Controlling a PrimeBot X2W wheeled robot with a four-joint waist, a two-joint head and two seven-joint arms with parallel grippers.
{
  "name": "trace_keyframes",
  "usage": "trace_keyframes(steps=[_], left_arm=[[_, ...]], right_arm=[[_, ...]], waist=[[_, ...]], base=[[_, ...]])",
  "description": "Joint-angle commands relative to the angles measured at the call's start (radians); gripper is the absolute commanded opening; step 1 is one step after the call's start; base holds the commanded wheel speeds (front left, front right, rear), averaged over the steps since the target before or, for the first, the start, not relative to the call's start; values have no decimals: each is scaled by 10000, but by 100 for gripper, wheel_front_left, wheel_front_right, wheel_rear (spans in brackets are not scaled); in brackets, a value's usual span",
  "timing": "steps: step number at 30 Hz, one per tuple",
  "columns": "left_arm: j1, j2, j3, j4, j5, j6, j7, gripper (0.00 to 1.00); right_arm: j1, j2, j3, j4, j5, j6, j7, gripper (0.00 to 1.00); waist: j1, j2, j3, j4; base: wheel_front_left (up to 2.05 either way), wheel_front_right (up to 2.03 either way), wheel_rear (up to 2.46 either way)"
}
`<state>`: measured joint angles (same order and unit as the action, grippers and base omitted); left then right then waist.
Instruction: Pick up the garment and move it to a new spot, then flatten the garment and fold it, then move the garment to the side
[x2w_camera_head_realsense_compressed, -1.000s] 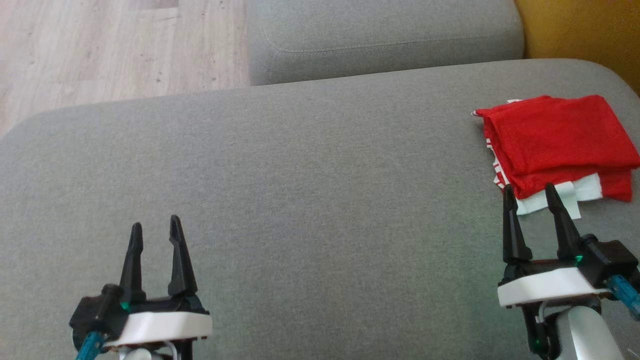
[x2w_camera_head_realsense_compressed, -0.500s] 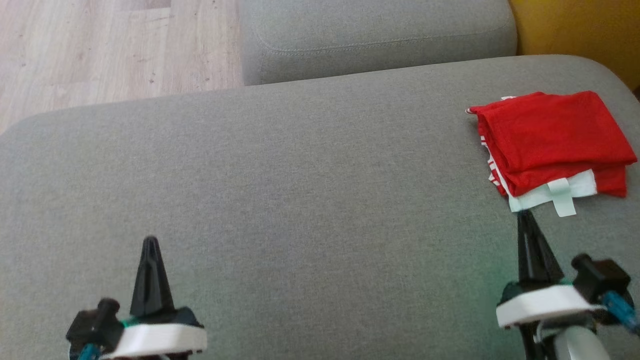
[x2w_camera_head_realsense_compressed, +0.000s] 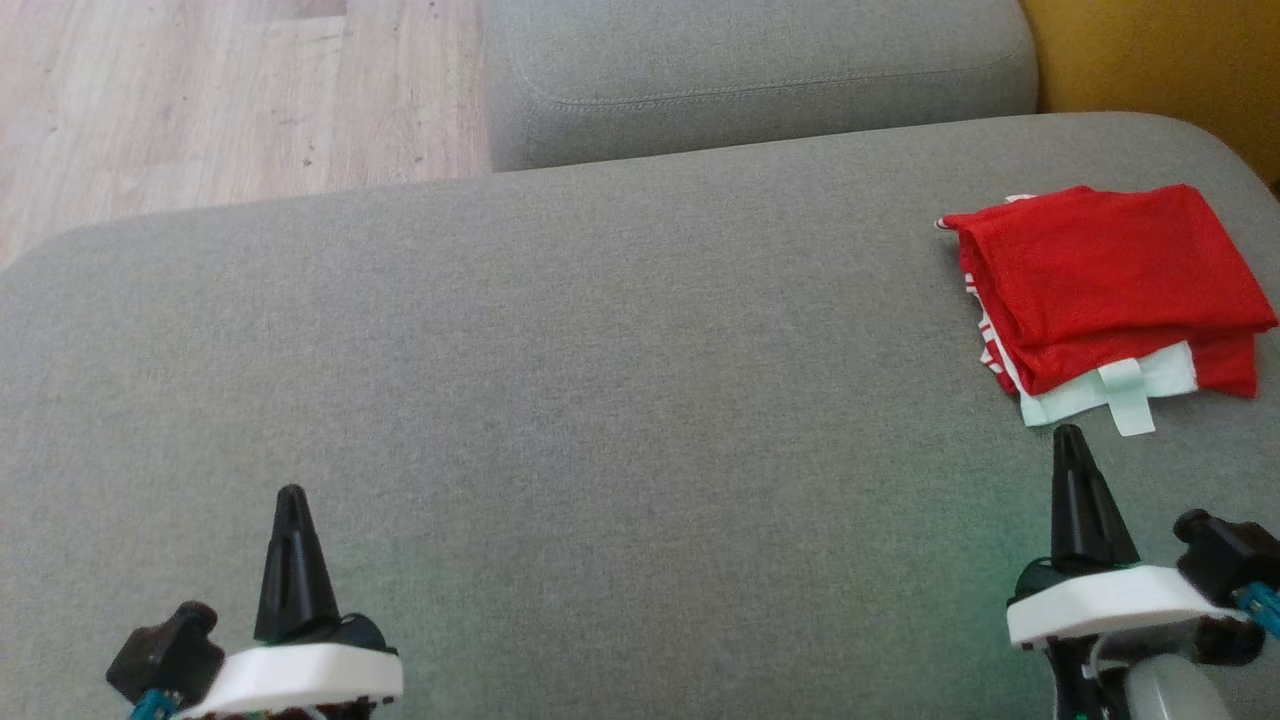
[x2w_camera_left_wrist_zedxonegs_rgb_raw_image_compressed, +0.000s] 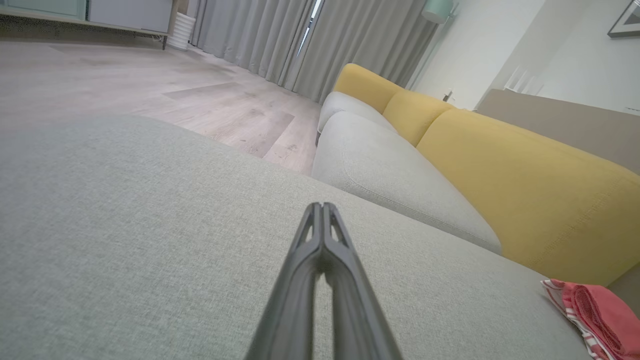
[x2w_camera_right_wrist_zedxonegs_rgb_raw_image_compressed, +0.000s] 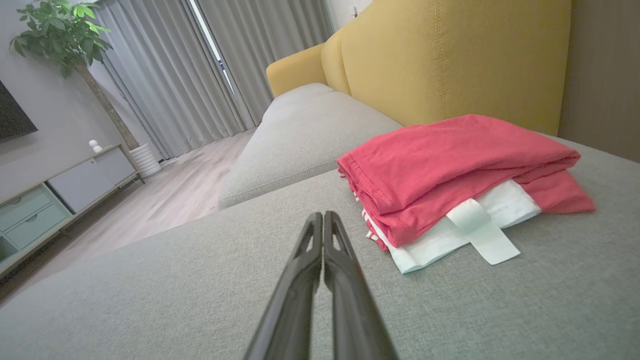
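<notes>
Head view: L gripper (x2w_camera_head_realsense_compressed: 291, 495) & R gripper (x2w_camera_head_realsense_compressed: 1068, 435) pinched shut, empty — job looks done.
Fingers pressed together on both, nothing between them, over grey seat cushion (x2w_camera_head_realsense_compressed: 600, 350); red garment (x2w_camera_head_realsense_compressed: 1100, 270) lies folded just beyond my R tips, not touching, near cushion's right end. I reckon fold & set-aside are done — nothing left.

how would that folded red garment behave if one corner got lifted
Likely floppy: the red garment is thin cloth in soft stacked layers, so it would probably sag and unfold. Pushed, it may bunch rather than slide, since the sofa cushion is coarse-woven fabric.
</notes>
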<state>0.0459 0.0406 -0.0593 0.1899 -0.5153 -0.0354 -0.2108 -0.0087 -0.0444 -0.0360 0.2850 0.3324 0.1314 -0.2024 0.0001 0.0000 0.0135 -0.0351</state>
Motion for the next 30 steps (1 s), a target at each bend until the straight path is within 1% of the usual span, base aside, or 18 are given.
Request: trace_keyframes(steps=[1, 30], left_arm=[[-488, 16, 208, -280, -287, -66, 90, 0], [-763, 37, 606, -62, -3079, -299, 916, 0]], right_arm=[[-427, -14, -37, -342, 362, -1, 66, 0], [-575, -25, -232, -359, 3613, -3, 877, 0]], waist=[[0, 0, -2, 6], [-1, 0, -29, 96]], base=[[0, 0, 0], [0, 0, 0]])
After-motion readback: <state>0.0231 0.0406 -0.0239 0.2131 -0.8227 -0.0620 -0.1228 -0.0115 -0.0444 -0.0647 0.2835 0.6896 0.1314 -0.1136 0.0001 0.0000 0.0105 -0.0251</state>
